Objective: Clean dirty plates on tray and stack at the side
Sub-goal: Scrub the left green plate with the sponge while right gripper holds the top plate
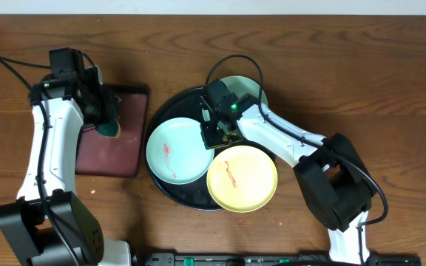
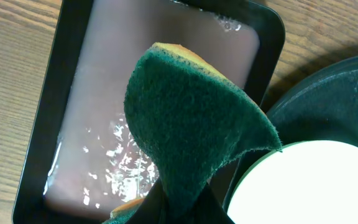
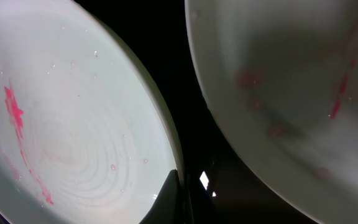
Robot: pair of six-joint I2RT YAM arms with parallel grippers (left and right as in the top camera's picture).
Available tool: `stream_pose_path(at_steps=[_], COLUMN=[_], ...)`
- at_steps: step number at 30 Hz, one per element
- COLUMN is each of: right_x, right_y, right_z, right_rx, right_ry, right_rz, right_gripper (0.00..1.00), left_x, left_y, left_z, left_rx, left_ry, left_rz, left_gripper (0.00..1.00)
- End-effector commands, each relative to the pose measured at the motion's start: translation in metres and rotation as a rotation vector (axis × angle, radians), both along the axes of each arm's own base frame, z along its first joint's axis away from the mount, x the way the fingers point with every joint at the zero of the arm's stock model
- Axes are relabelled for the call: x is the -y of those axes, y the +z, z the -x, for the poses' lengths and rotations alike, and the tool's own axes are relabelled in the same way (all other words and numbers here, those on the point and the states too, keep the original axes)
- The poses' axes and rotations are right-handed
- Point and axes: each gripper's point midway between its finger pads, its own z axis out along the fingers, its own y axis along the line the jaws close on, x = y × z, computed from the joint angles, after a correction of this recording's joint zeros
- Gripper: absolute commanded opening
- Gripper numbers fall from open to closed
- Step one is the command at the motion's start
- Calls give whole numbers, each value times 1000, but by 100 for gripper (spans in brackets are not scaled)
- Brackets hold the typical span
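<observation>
Tabletop (image 1: 346, 74): left jaws pinch sponge (image 2: 191, 124); right jaws, width unclear, beside mint plate (image 1: 174, 150).

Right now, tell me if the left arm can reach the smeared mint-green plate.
Probably yes: the smeared mint-green plate lies uncovered beside the rectangular tray where the left hand holds the sponge; only the right hand at its far rim might crowd it.

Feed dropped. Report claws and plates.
Left claw shut on sponge over rectangular tray. Right claw between mint plate and yellow plate, grip unclear. Third plate behind; all on round tray, none stacked.
</observation>
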Motion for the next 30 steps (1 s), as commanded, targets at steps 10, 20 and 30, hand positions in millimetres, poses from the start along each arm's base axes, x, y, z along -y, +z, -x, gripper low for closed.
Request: stream_pose_path(at_steps=[10,20,30], right_x=[-5,-4,-4], right_y=[2,2,2], right_z=[-2,-1,-2], right_rx=[-8,-10,-9], right_ry=[16,15,15], right_rz=[-25,-23,-23], right_gripper=[1,1,1], left_x=[94,122,127], left_y=[-14,-80,-122], left_z=[16,43,66], left_rx=[-93,-203,-328], left_ry=[-46,48,59], left_rz=[162,120,64], left_gripper=[7,7,8])
